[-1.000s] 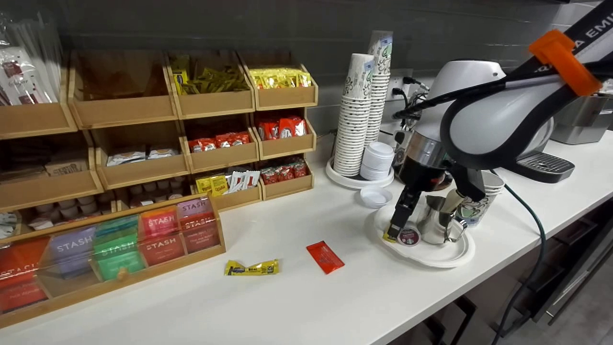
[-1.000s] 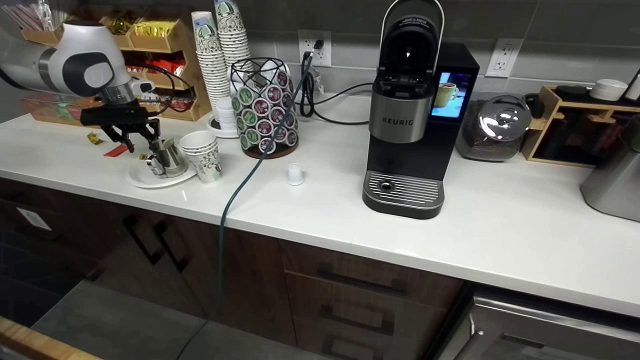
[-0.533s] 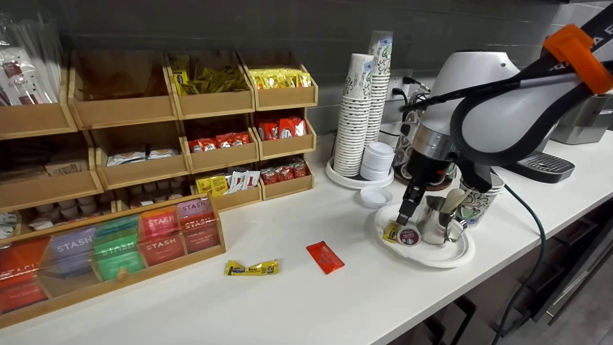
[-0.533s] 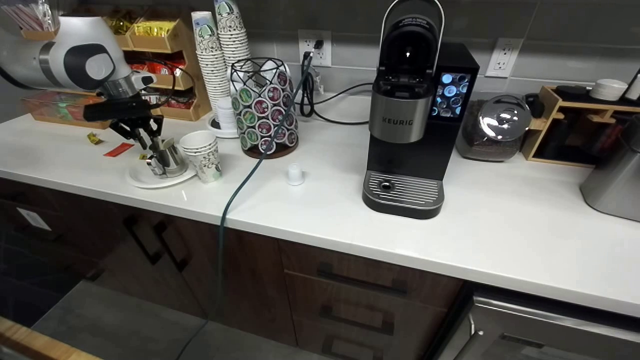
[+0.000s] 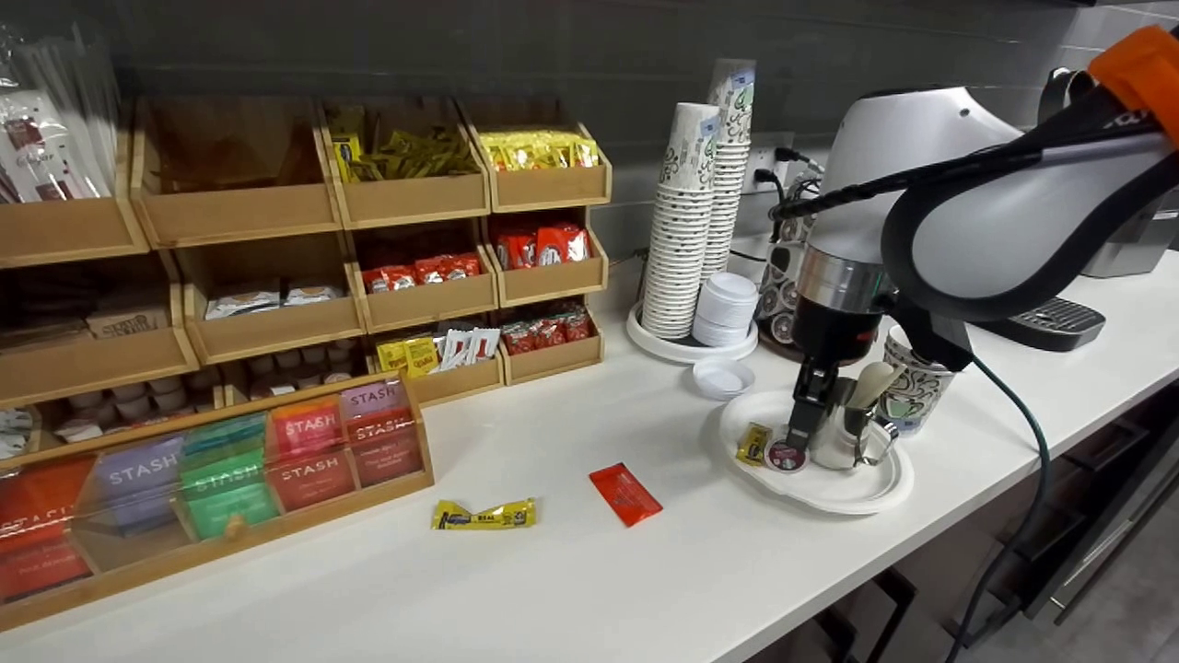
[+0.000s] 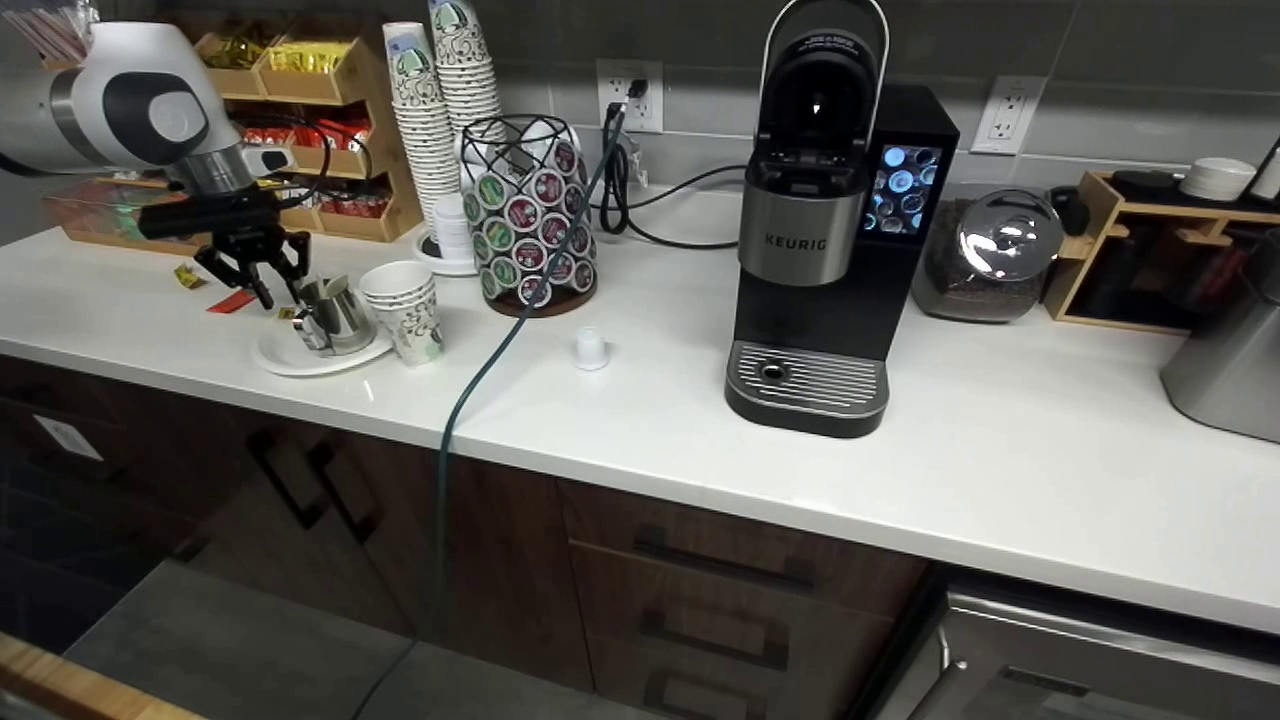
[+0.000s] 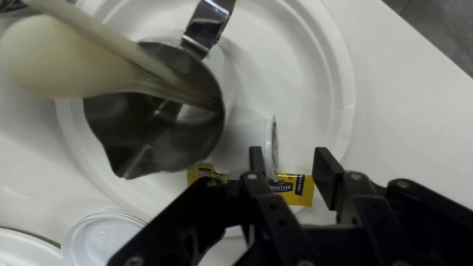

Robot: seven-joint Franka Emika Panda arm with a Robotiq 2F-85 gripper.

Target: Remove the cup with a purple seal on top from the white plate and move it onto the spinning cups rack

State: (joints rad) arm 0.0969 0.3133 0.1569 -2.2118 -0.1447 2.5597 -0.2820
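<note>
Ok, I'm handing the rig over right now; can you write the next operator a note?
Gripper: open, holding nothing, over the white plate.
Purple-sealed cup: on its side on that plate, beside the metal pitcher.
Spinning cups rack: on the counter.
Done: gripper is near the cup; no grasp yet.
Left: grasp the cup, lift it clear, set it on the rack.

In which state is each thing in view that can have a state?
Claw: open
Purple-sealed cup: on its side on the plate
Pitcher: upright, holding utensils
Rack: loaded with pods
Coffee maker: open on top
Screen: lit
Loose pod: upside down
Tall cup stacks: upside down
Short stack: upright
</note>
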